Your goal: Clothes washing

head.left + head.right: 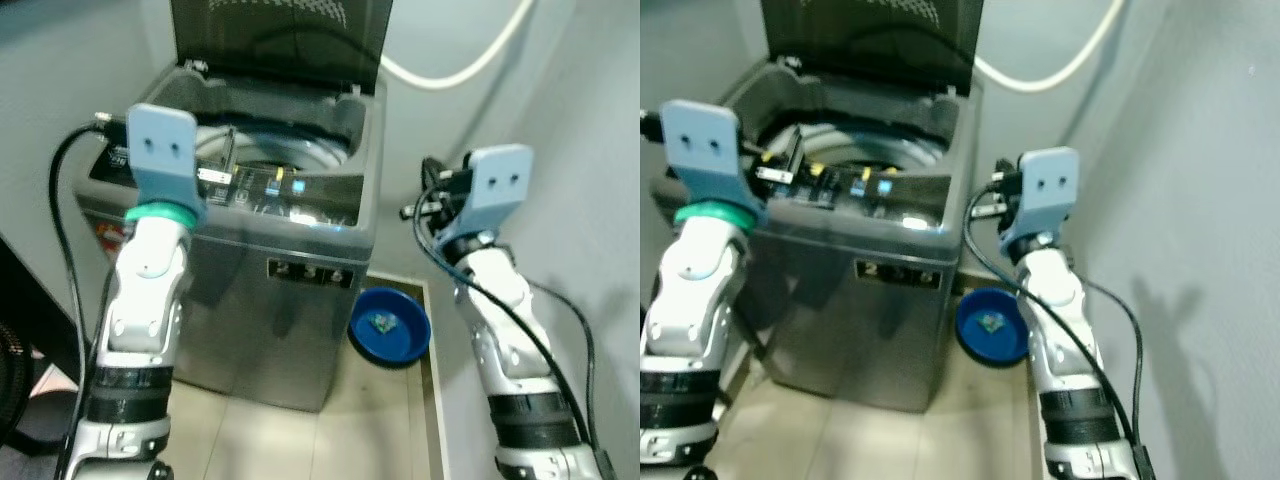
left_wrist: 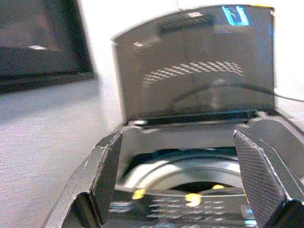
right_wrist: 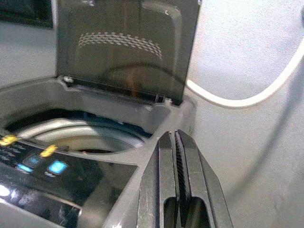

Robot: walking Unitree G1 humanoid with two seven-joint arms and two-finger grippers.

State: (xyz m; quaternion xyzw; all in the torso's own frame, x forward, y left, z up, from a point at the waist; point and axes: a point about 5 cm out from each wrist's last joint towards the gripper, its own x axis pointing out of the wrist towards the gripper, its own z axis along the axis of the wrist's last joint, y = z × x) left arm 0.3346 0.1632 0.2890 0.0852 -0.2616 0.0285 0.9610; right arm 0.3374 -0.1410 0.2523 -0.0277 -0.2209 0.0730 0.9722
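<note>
Left arm (image 1: 140,330): nearest the head camera, raised at the front left corner of the washing machine, its blue wrist plate level with the control panel.
Left tool (image 2: 190,175): fingers (image 2: 107,173) spread wide, holding nothing; it hangs just in front of the machine's rim and looks across the opening toward the lid.
Right arm (image 1: 505,330): raised to the right of the machine, between it and the pale wall.
Right tool (image 3: 176,175): fingers (image 3: 164,180) pressed together with nothing between them (the ribbed pads meet along their length); it sits beside the machine's front right corner.
Washing machine (image 1: 300,290): grey top-loader standing on the tiled floor (image 1: 300,440), its front toward the robot.
Lid (image 1: 280,40): dark, see-through, propped upright at the back.
Drum (image 3: 90,137): a silver ring around a dark opening; whether clothes lie inside cannot be told, the interior being too dark.
Control panel (image 1: 290,195): glossy black strip along the front edge, with yellow and blue lights lit.
Basin (image 1: 390,325): blue, on the floor just to the right of the machine, a small object lying in it.
Hose (image 1: 460,65): white, curving along the wall behind the lid.
</note>
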